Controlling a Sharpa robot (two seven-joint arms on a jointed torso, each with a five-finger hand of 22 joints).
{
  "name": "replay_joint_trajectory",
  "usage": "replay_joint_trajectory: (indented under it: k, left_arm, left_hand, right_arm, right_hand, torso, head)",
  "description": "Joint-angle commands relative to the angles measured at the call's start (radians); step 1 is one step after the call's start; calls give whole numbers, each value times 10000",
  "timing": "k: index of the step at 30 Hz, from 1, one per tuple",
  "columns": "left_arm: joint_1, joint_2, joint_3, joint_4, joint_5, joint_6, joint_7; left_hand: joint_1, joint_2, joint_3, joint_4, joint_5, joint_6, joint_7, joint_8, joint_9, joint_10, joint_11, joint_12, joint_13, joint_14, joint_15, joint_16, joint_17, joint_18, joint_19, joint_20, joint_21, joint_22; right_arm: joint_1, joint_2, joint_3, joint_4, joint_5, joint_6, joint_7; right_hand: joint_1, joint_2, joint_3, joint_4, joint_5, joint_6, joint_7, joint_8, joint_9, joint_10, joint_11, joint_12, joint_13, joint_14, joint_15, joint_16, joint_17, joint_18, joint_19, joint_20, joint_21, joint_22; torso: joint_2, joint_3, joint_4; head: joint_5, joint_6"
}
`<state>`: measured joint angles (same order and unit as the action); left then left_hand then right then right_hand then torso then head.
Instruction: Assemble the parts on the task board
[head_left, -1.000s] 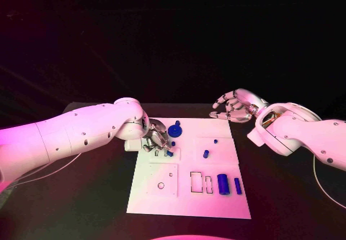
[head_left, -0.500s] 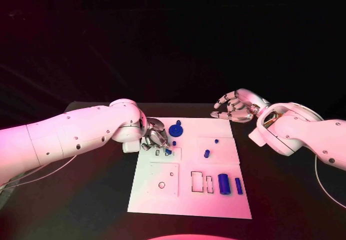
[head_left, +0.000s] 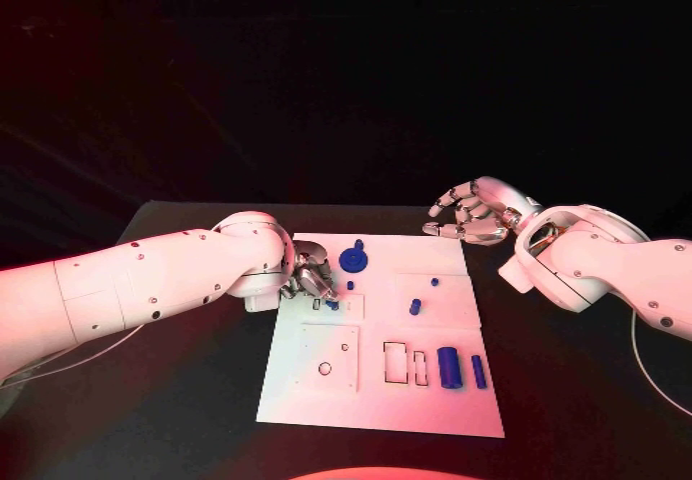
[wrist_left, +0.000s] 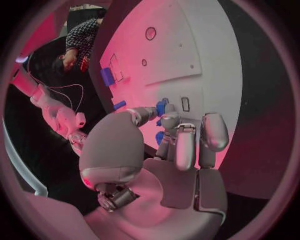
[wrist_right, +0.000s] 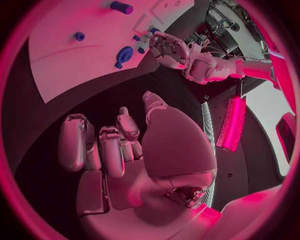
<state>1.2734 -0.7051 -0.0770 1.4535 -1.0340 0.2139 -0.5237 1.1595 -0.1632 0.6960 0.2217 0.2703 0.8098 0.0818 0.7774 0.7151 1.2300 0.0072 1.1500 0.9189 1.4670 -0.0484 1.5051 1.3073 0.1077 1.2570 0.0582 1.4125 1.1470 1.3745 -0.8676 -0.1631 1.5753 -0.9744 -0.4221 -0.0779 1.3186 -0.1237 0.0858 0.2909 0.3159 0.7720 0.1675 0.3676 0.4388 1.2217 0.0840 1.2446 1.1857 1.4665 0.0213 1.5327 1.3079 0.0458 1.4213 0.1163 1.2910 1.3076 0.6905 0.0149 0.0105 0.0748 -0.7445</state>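
The white task board (head_left: 368, 400) lies in the middle of the table. My left hand (head_left: 309, 278) hangs over its far left part, fingers curled down. Its thumb and a finger pinch a small blue part (wrist_left: 161, 106) that stands at the board (wrist_left: 206, 60) beside a narrow slot (wrist_left: 185, 104). A second small blue part (head_left: 349, 285) stands close by. A round blue part (head_left: 353, 263) sits near the far edge. Two blue cylinders (head_left: 447, 367) lie by the near right slots. My right hand (head_left: 469, 215) hovers beyond the far right corner, fingers apart, holding nothing.
Two small blue pegs (head_left: 414, 306) stand in the board's right middle. Rectangular slots (head_left: 394, 362) and round holes (head_left: 325, 368) mark the near half. The black table (head_left: 188, 400) surrounds the board. From the right wrist, the board (wrist_right: 69, 60) and my left hand (wrist_right: 172, 50) show.
My left arm has shifted slightly, while its hand has moved slightly left on the board. The right hand has not moved.
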Motion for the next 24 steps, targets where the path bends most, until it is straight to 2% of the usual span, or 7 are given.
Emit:
replay_joint_trajectory:
  k: [1,10,24]
  left_arm:
    - [-72,-1,-1,53,-523,-463,132]
    - [-139,2,-1,103,-433,-509,117]
    - [-147,-19,-2,96,-301,-108,77]
  left_hand:
    - [-124,-2,2240,-2209,43,46,-2,54,9,68,-26,58,10,670,-54,67,1382,-177,72,10,46,8]
    - [-150,-16,2257,-2222,110,75,-14,58,21,125,-37,102,77,670,-64,62,1373,-183,98,0,61,40]
    - [-201,-51,2276,-2246,207,122,-34,64,40,208,-59,158,161,683,-82,75,1406,-195,144,-14,88,99]
  right_arm:
    - [-12,1,2,25,-111,81,41]
    - [-25,3,1,42,-113,66,52]
    - [-34,4,0,10,-114,51,55]
  right_hand:
    - [19,122,7,-8,79,-92,6,63,-15,-80,17,-85,-30,812,-93,-45,1782,195,-43,8,-47,916]
    - [20,124,9,-8,87,-95,6,63,-16,-82,17,-88,-32,811,-93,-46,1780,192,-34,8,-31,926]
    - [25,138,17,-9,129,-106,6,69,-25,-65,16,-77,-21,811,-95,-49,1778,187,-21,7,-15,939]
  torso:
    - [8,-2,-10]
    - [21,9,-15]
    - [21,18,-11]
  head:
    - [7,10]
    - [14,20]
    - [4,-45]
